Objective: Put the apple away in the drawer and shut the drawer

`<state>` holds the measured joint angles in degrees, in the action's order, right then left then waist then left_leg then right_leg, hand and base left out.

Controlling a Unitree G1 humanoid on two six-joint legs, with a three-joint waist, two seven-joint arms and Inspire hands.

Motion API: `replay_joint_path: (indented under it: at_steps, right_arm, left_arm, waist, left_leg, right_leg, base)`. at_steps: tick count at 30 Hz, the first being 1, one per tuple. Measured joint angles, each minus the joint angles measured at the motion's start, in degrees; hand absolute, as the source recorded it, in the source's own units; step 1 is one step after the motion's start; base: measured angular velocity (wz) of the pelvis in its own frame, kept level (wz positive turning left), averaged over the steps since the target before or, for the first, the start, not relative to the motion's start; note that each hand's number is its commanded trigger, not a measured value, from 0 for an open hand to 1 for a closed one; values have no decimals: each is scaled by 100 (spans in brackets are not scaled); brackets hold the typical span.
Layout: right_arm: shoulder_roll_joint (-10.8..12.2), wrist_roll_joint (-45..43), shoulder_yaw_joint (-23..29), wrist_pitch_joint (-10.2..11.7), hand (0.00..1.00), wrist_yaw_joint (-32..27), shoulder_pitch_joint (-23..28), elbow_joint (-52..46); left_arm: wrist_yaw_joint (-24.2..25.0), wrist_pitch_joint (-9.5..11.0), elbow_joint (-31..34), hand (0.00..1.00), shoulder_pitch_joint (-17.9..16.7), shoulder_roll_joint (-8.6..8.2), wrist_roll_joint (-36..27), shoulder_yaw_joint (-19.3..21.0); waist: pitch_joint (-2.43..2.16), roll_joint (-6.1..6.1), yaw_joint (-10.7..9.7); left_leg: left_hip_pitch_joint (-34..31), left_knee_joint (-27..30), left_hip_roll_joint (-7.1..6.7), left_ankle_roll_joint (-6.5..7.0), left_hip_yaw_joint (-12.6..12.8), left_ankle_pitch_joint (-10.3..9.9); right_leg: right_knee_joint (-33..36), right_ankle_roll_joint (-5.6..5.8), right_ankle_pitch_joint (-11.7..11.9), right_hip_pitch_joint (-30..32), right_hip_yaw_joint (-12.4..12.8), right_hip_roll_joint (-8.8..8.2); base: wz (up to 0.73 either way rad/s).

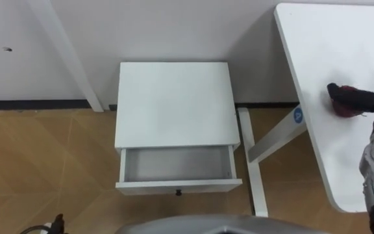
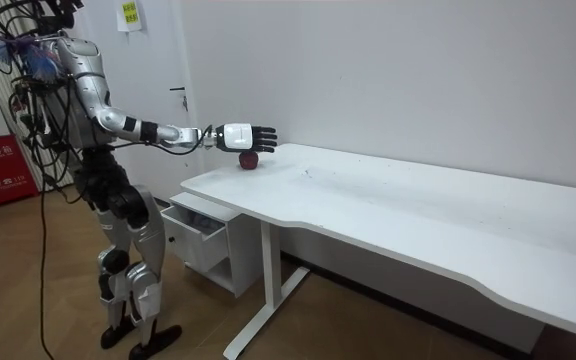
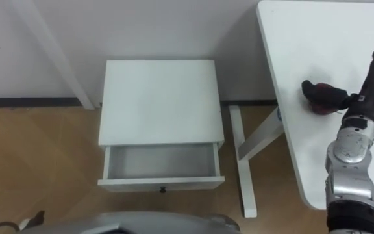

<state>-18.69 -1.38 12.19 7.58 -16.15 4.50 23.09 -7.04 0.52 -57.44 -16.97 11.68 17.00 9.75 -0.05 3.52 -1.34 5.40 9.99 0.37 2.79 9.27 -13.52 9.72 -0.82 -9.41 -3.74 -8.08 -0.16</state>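
Standing before a small white wooden nightstand (image 3: 161, 97) with its drawer (image 3: 161, 162) pulled open, the humanoid reaches its right hand (image 3: 365, 88) over a white table (image 3: 317, 32). The fingers are straight, and the thumb lies across a dark red apple (image 3: 322, 106) resting on the tabletop.

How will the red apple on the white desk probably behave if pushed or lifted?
The apple is round and lies on a smooth desk, so a sideways push would likely roll it. It looks firm and fits under the right robot hand, so probably light to lift. Its skin seems smooth; a loose grip may slip.
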Motion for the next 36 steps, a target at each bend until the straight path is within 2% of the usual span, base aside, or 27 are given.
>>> replay_joint_path:
  at_steps: [4,5,11,12,14,15,16,21,27,36]
  right_arm:
    - [0,-214,-32,23,0,55,4,21]
    - [0,-227,-35,119,0,62,4,141]
    - [4,-370,-202,125,1,160,78,579]
    - [3,-370,-201,125,43,180,92,579]
    - [9,-371,-220,203,70,226,116,668]
    - [10,-371,-220,252,79,242,117,714]
    - [11,-371,-220,304,100,259,119,771]
    - [11,-605,-207,369,100,162,128,824]
    - [40,-825,-211,487,100,-163,324,826]
    - [235,-1071,-198,614,100,-249,412,711]
  left_arm:
    - [-1,39,0,0,-8,0,-1,-27]
    - [-4,45,0,0,-7,1,-12,-47]
    - [-33,107,-82,0,-13,1,-18,-108]
    - [-38,111,-84,0,-9,1,-22,-108]
    - [-97,158,-241,0,82,-3,-37,-112]
    - [-104,158,-251,0,90,-3,-57,-112]
    - [-117,161,-252,0,94,-2,-59,-108]
    - [-132,195,-251,0,66,0,-58,-106]
    - [-153,192,-222,0,54,-2,-56,-295]
    - [-255,194,-223,0,127,-2,-54,-321]
  waist:
    - [-8,-15,4]
    - [-12,-15,6]
    - [-16,-24,5]
    - [-16,-23,5]
    - [-16,-24,9]
    - [-16,-22,10]
    - [-16,-19,8]
    - [-13,-16,13]
    - [-25,18,6]
    - [-38,-78,6]
  left_leg:
    - [-3,-1,-1,0,-5,0]
    - [5,-2,-1,0,-8,0]
    - [18,-6,-5,0,-14,0]
    - [19,-5,-4,0,-14,0]
    - [25,2,-4,0,-15,0]
    - [27,4,-4,0,-15,0]
    - [28,9,-6,0,-16,0]
    - [29,4,-7,0,-14,0]
    - [29,-31,-1,-1,-7,-1]
    - [30,-46,10,-2,52,-1]
  right_leg:
    - [-1,0,0,2,-7,13]
    - [-5,-1,1,-6,1,7]
    - [-6,-1,0,-19,0,-4]
    - [-6,-1,0,-20,1,-4]
    - [-6,-1,1,-30,-9,-8]
    - [-6,-1,1,-34,-11,-9]
    - [-6,-1,1,-40,-13,-12]
    - [-5,-1,1,-39,-8,-12]
    - [-10,-1,1,-33,-13,-2]
    - [-18,-1,1,-12,13,15]
  base:
    - [0]
    - [0]
    - [0]
    - [0]
    - [0]
    - [0]
    - [0]
    - [0]
    - [0]
    - [-2]
